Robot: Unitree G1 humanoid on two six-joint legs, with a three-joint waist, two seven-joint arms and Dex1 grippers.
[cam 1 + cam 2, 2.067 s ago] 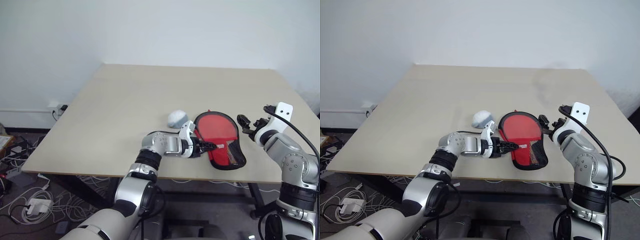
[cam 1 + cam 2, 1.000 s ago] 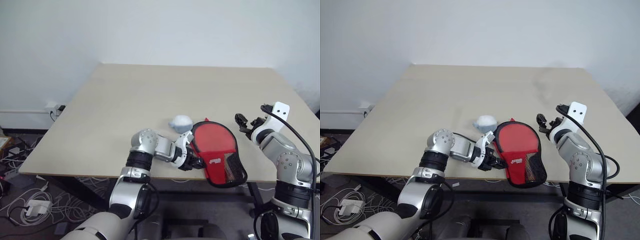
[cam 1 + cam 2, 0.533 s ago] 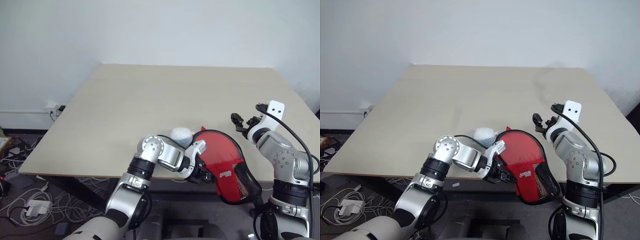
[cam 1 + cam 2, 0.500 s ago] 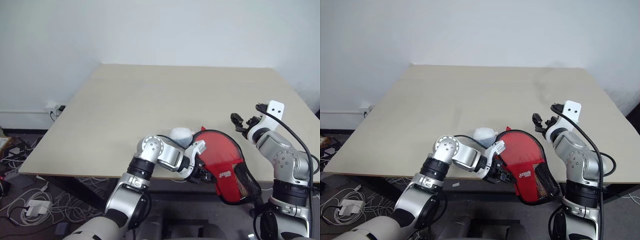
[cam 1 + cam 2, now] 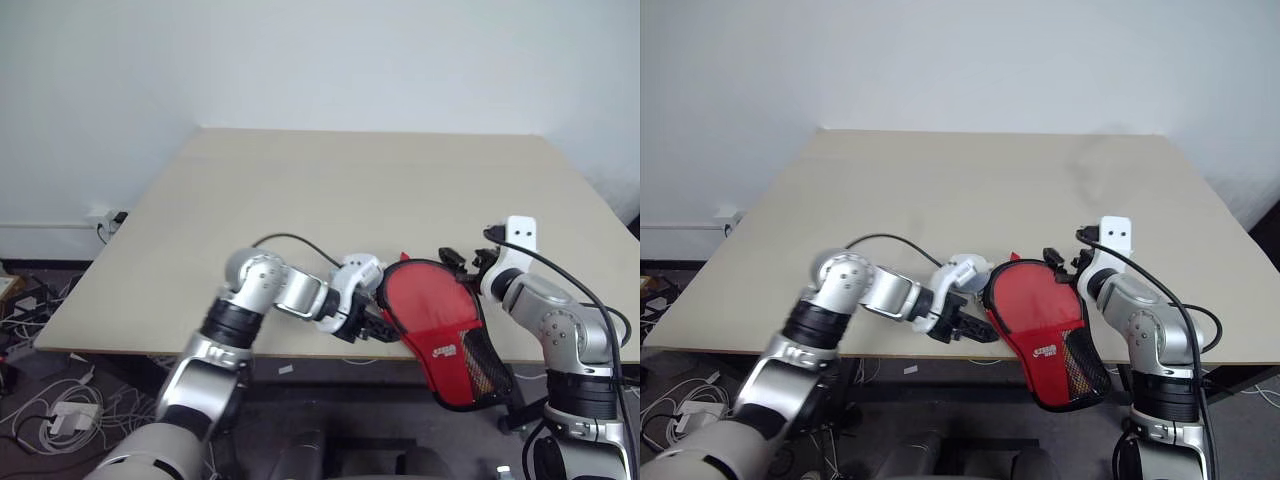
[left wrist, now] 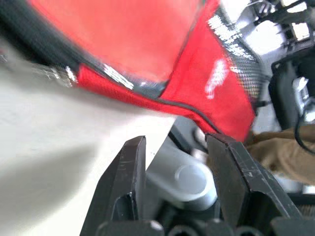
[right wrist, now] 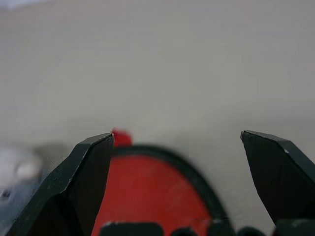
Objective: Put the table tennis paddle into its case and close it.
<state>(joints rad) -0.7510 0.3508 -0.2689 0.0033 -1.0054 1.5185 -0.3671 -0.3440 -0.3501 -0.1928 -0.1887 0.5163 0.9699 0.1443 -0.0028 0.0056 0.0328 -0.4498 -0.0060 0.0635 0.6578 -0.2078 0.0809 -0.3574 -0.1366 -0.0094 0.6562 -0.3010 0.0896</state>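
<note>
Half a second on, my left gripper has let go of the case and its fingers stand apart, empty, just beside the red edge. That case hangs over the table's near edge, mesh end drooping. My right gripper spreads wide at the rounded end, holding nothing.
</note>
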